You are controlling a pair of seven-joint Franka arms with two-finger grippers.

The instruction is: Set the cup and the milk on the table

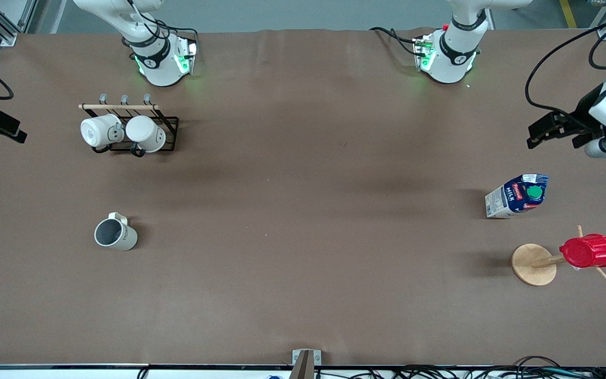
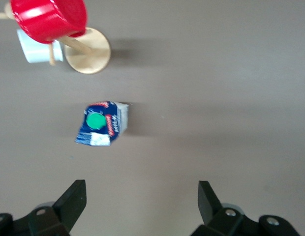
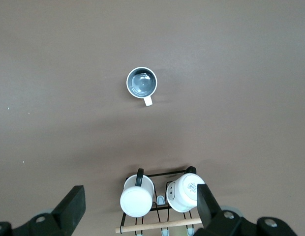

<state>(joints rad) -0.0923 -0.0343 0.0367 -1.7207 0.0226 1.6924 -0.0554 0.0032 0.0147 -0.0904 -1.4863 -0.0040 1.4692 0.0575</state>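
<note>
Both pieces still wait to be grasped: the off-white ceramic cup (image 1: 115,233) and blue-and-white milk carton (image 1: 516,196) stand upright, well apart, on the brown bench (image 1: 303,237), left tool (image 2: 141,199) and right tool (image 3: 140,204) spread, empty, high above, so both grasps remain

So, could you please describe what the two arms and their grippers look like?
Both arms are glossy white with black joint rings, green lights glowing at their bases and black cables trailing off. The left gripper and right gripper have black, wedge-shaped jaws on black bodies.

brown table (image 1: 303,295): cup (image 1: 115,233), milk (image 1: 516,196)
</note>
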